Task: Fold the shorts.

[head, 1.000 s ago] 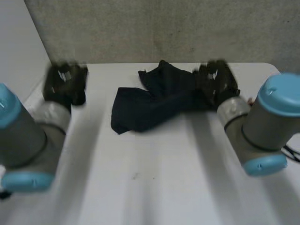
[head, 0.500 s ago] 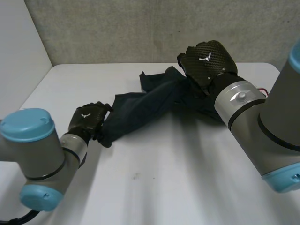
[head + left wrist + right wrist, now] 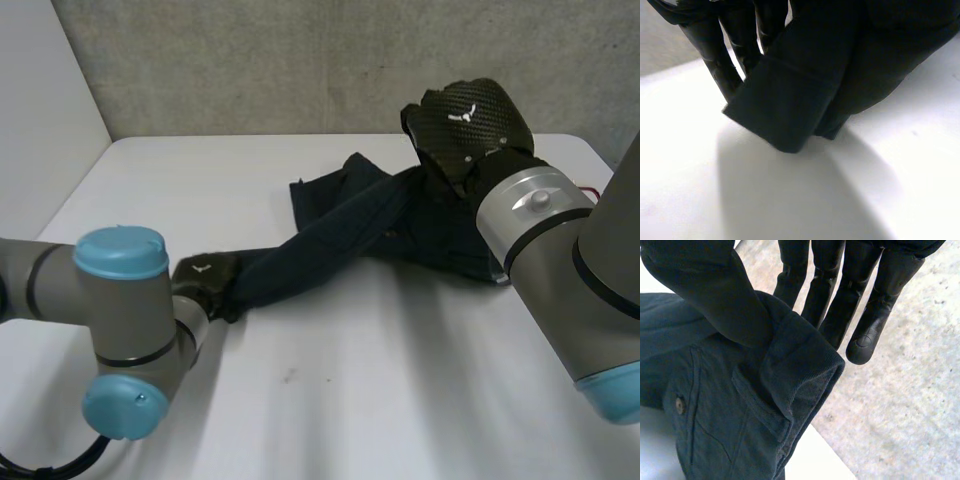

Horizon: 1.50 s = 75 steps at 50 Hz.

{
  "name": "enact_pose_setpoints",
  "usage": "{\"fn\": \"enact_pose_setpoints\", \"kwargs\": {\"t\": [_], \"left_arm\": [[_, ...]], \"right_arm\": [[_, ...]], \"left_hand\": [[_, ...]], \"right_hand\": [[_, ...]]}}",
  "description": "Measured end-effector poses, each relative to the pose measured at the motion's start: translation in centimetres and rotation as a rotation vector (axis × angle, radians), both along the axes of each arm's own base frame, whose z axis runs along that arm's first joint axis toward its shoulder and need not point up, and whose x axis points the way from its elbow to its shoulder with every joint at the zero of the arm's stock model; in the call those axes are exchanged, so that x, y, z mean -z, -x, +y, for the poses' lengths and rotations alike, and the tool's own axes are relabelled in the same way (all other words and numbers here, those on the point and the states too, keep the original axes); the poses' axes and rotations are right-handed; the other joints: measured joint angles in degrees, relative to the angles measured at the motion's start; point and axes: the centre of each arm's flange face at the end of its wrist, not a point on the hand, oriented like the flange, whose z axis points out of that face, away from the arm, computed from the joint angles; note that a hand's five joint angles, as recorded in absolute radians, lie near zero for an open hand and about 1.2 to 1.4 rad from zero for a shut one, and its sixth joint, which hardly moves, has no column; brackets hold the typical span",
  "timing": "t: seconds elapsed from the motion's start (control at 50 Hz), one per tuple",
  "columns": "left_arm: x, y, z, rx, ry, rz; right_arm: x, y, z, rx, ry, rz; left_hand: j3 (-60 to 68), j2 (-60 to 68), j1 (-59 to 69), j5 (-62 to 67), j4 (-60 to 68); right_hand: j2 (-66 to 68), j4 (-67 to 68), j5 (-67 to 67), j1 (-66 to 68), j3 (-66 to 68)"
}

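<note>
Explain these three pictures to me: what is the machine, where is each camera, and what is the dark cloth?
This is a robot with two arms, each ending in a black hand. The wide picture looks down on a white table from between the arms. The other two come from cameras on the wrists, looking along each palm. The dark cloth is a pair of shorts. The left hand pinches a leg hem; the right hand grips the waistband between thumb and fingers, raised above the table.
</note>
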Motion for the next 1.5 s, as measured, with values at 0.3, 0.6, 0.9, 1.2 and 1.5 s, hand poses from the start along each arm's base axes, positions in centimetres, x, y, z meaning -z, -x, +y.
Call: {"fn": "enact_pose_setpoints", "kwargs": {"t": [0.3, 0.6, 0.9, 1.2, 1.5], "left_arm": [[-10.7, -4.1, 7.0, 0.073, 0.245, -0.058], [-9.4, -7.9, 16.0, 0.26, 0.065, -0.394], [-11.9, -6.9, 18.4, 0.416, 0.024, -0.369], [-7.9, -1.3, 4.6, 0.297, 0.114, -0.345], [-1.9, 1.6, -6.1, 0.072, 0.094, -0.46]], "right_arm": [[3.4, 3.0, 4.6, -0.025, -0.208, 0.212], [6.6, 7.3, 10.7, -0.099, -0.384, 0.528], [7.2, 9.4, 10.1, -0.111, -0.481, 0.582], [10.1, 5.8, -0.3, -0.026, -0.36, 0.333], [16.3, 2.1, -9.8, 0.06, -0.17, 0.291]], "left_hand": [[5.88, 6.27, 1.66, 4.22, 6.55], [5.92, 6.28, 1.66, 4.22, 6.75], [6.47, 6.39, 1.66, 4.22, 6.8], [6.47, 6.39, 1.66, 4.22, 6.81], [3.38, 2.58, 1.47, 3.92, 3.1]], "right_hand": [[0.0, 0.0, 0.0, 0.0, 0.0], [0.0, 0.0, 0.0, 0.01, 0.0], [0.0, 0.0, 0.0, 0.0, 0.0], [0.0, 0.0, 0.29, 0.01, 0.0], [0.0, 0.0, 0.3, 0.01, 0.0]]}}
